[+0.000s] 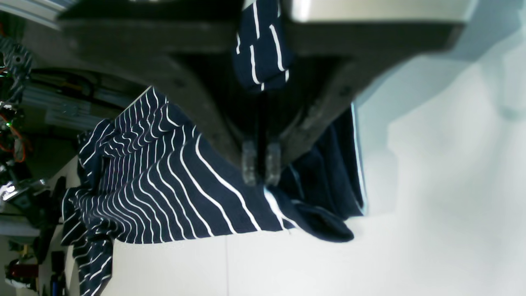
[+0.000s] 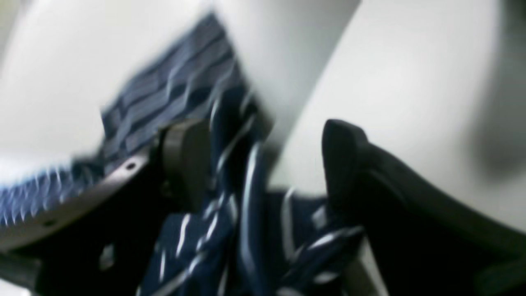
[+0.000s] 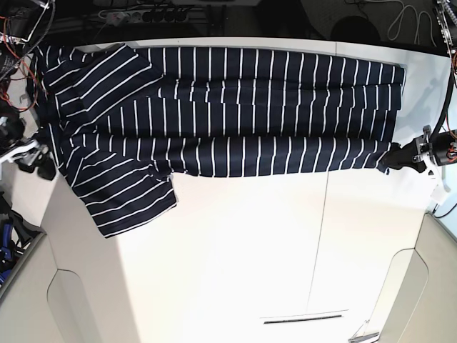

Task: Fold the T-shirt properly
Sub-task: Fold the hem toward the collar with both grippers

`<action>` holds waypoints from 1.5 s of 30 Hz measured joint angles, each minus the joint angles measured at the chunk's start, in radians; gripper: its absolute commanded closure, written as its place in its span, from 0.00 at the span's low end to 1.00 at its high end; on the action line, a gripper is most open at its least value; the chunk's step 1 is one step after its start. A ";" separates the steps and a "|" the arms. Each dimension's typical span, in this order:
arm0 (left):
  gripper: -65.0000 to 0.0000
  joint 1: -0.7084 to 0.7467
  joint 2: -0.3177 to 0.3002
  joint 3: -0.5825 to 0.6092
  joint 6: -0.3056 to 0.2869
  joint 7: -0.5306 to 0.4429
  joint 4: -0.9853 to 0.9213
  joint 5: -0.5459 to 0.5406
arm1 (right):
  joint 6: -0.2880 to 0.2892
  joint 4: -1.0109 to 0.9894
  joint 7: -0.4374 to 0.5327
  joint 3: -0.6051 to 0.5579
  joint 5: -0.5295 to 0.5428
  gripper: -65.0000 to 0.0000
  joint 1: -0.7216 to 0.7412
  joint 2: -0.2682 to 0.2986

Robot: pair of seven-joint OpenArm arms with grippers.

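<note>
The T-shirt [image 3: 228, 121], dark navy with thin white stripes, lies stretched in a long band across the far half of the white table [image 3: 235, 264]. One sleeve splays toward the front at the left. At the right end my left gripper [image 3: 395, 157] is shut on the shirt's corner. The left wrist view shows its fingertips [image 1: 250, 164] pinched together on the fabric edge of the T-shirt [image 1: 164, 176]. At the left end my right gripper [image 3: 36, 158] stands beside the shirt's edge. In the blurred right wrist view its jaws [image 2: 263, 164] are wide apart, with loose striped T-shirt [image 2: 230, 213] lying between them.
Cables and electronics [image 3: 18, 21] crowd the back left corner. A thin seam [image 3: 321, 236] runs front to back through the tabletop. Grey cut-out panels [image 3: 68, 307] sit at both front corners.
</note>
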 measured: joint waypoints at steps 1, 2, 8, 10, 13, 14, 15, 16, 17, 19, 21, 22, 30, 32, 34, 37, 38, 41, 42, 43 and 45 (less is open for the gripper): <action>1.00 0.000 0.000 0.000 0.000 0.000 0.000 0.000 | -0.003 0.000 0.002 0.011 -0.005 0.35 0.016 0.000; 1.00 0.000 0.000 0.000 0.000 0.000 0.000 0.000 | -0.003 0.000 0.005 0.013 -0.016 0.35 0.034 0.000; 1.00 0.000 0.000 0.000 0.000 0.000 0.000 0.000 | -0.018 -0.026 0.041 0.000 -0.136 0.35 0.131 -0.016; 1.00 0.000 0.000 0.000 0.000 -0.004 0.000 0.000 | -0.027 -0.068 0.058 -0.021 -0.171 0.35 0.152 -0.016; 1.00 0.000 0.000 0.000 0.000 -0.022 0.000 0.000 | -0.028 -0.171 0.087 -0.079 -0.237 0.35 0.200 -0.014; 1.00 0.000 0.000 0.000 0.000 -0.023 0.000 0.000 | -0.027 -0.209 0.103 -0.103 -0.250 0.35 0.216 -0.014; 1.00 0.000 0.000 0.000 0.000 -0.022 0.000 0.000 | -0.026 -0.244 0.117 -0.127 -0.257 0.35 0.228 -0.016; 1.00 0.000 0.000 0.000 0.000 -0.023 0.000 0.000 | -0.026 -0.280 0.135 -0.151 -0.255 0.35 0.238 -0.017; 1.00 0.000 0.000 0.000 0.000 -0.022 0.000 0.001 | -0.027 -0.313 0.141 -0.175 -0.255 0.35 0.246 -0.016; 1.00 0.000 0.000 0.000 0.000 -0.022 0.000 0.003 | -0.029 -0.359 0.146 -0.228 -0.260 0.35 0.255 -0.016; 1.00 0.000 0.000 0.000 0.000 -0.022 0.000 0.000 | -0.026 -0.377 0.168 -0.282 -0.247 0.35 0.260 -0.014; 1.00 0.000 0.001 0.000 0.000 -0.023 0.000 -0.001 | -0.026 -0.378 0.165 -0.309 -0.247 0.35 0.265 -0.013; 1.00 0.000 0.000 0.000 0.000 -0.075 0.000 0.000 | -0.015 -0.367 0.173 -0.425 -0.237 0.53 0.268 -0.014; 1.00 0.000 0.000 0.000 0.000 -0.076 0.000 0.000 | -0.014 -0.358 0.153 -0.425 -0.240 0.73 0.267 -0.014; 1.00 0.000 0.000 0.000 0.000 -0.076 0.000 0.000 | -0.016 -0.342 0.128 -0.425 -0.247 0.91 0.265 -0.014; 1.00 0.000 0.000 0.000 0.000 -0.076 0.000 0.000 | -0.017 -0.303 0.099 -0.427 -0.255 1.00 0.259 -0.015; 1.00 0.000 0.000 0.000 0.000 -0.076 0.000 0.000 | -0.017 -0.277 0.078 -0.427 -0.259 1.00 0.257 -0.014; 1.00 0.002 0.000 0.000 0.000 -0.078 0.013 0.002 | -0.019 -0.176 -0.020 -0.427 -0.220 1.00 0.257 -0.014; 1.00 0.003 -0.002 0.000 0.000 -0.073 0.026 0.002 | -0.018 -0.135 -0.069 -0.427 -0.192 1.00 0.257 -0.014; 1.00 0.003 -0.005 0.000 0.000 -0.060 0.043 0.003 | -0.016 -0.094 -0.119 -0.427 -0.175 1.00 0.259 -0.014; 1.00 0.007 -0.013 0.000 0.000 -0.041 0.088 0.003 | -0.016 -0.014 -0.209 -0.426 -0.147 1.00 0.256 -0.011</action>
